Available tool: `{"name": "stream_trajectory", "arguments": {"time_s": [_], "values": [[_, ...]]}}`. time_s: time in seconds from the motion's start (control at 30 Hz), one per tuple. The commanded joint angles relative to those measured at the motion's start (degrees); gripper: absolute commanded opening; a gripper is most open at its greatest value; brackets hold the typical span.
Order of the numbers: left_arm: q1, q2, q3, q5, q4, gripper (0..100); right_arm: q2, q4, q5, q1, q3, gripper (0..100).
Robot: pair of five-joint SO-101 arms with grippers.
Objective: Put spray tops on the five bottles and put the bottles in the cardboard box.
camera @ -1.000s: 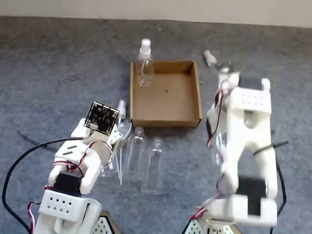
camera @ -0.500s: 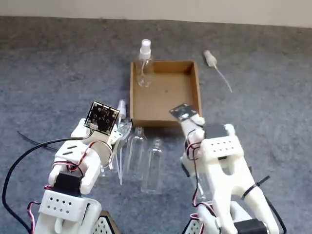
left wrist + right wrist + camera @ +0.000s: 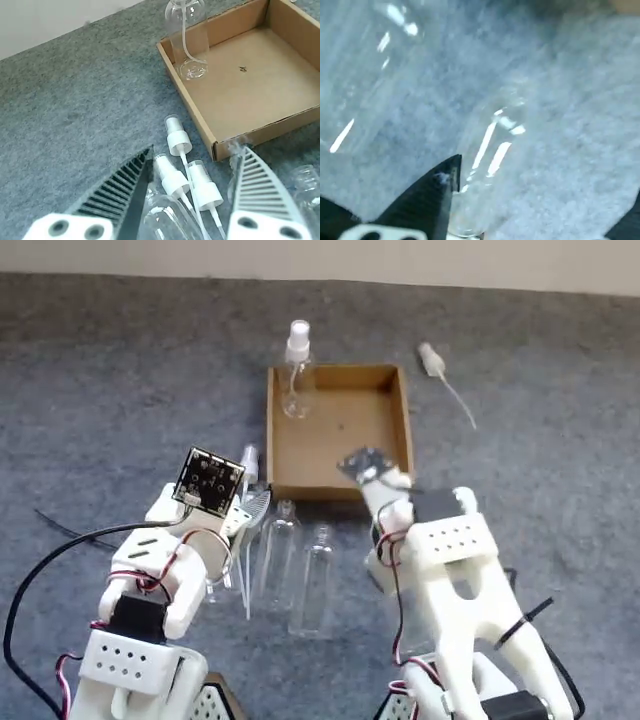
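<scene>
1. Cardboard box [image 3: 405, 430] sits on the grey counter [image 3: 120, 370], one capped bottle [image 3: 297, 375] at its far left corner.
2. Right claw [image 3: 542, 187], jaws apart, hovers over a bare bottle [image 3: 487, 150]; it should probably square up on the body before closing.
3. Left claw [image 3: 196, 152], jaws apart, hangs above loose spray tops [image 3: 176, 140].
4. Neck end of the bare bottle is too blurred to make out.

The shallow brown cardboard box [image 3: 350, 440] has bare floor mid-frame — a clear spray-topped bottle [image 3: 297, 380] blocks its upper-left corner. Clear uncapped bottles [image 3: 314, 575] crowd below.
</scene>
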Motion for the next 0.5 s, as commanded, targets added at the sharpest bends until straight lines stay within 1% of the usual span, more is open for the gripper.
{"name": "stream_trajectory", "arguments": {"time_s": [0.0, 0.1, 0.2, 0.47], "values": [[-0.7, 0.0, -0.1, 0.3, -1.6, 24, -0.4, 2.9, 0.4, 8.0, -17.1, 42.9], [-0.7, 0.0, -0.1, 0.3, -1.6, 24, 2.8, 4.1, 0.4, 12.6, -29.5, 42.9], [-0.7, 0.0, -0.1, 0.3, -1.6, 24, 9.5, 1.2, 0.4, 13.5, -39.2, 42.9], [-0.7, -0.4, 0.7, 0.3, -1.8, 24, 40.1, -7.7, 0.4, 15.0, -64.5, 42.9]]}}
